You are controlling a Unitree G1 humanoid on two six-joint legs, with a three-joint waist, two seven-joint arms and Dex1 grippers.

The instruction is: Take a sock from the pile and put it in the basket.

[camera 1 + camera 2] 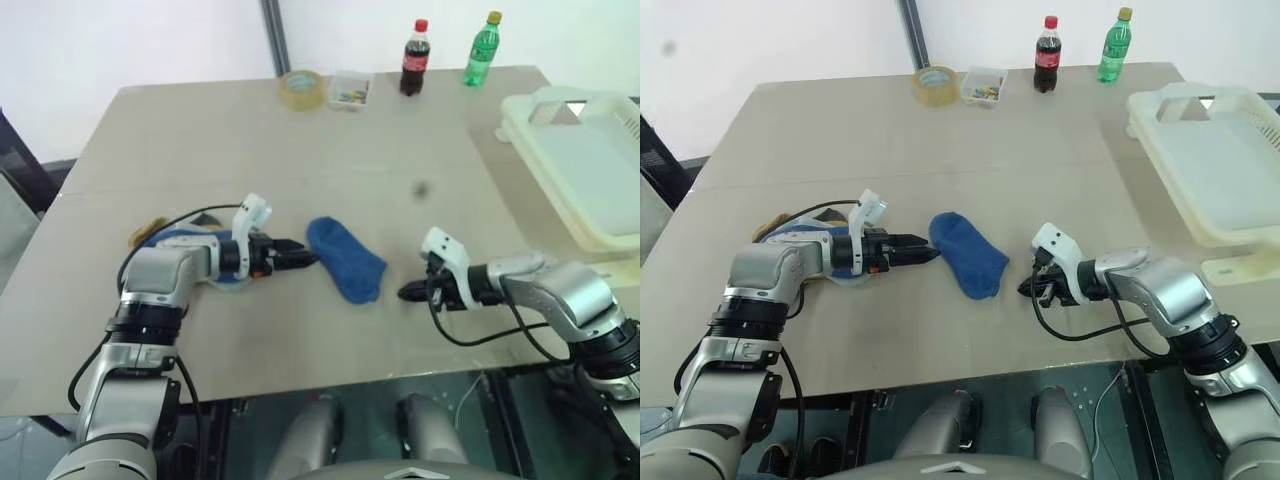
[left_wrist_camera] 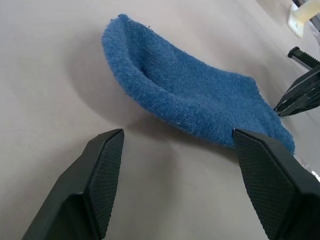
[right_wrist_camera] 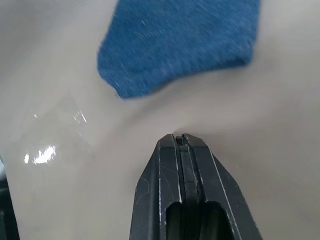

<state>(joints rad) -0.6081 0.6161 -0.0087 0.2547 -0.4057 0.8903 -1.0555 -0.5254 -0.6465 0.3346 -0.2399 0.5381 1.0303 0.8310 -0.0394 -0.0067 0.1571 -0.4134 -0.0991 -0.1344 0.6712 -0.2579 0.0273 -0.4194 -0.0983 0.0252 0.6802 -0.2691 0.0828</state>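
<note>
We see the sock [image 1: 346, 258] lying flat on the worktop [image 1: 300, 150], alone between our two hands and well apart from the basket [image 1: 585, 175] at the far right edge. The rest of the pile [image 1: 150, 233] sits behind our left arm. Our left hand [image 1: 300, 259] is spread wide and empty, its fingers [image 2: 102, 170] just short of the sock's toe end. Our right hand [image 1: 407, 292] is pinched fully closed on nothing, its tip near the sock's cuff end without touching it.

We judge the sock is not yet gripped, so the step in hand is the pick-up. To do it well, we would bring the open left hand forward until the toe's raised end sits between both fingers, keeping the lower finger low against the worktop so it slides under the fabric, not over it. We should close on a good bunch of cloth, since a thin pinch of fuzzy fabric may slip. The right hand sits on the basket side, so a handover may suit.
</note>
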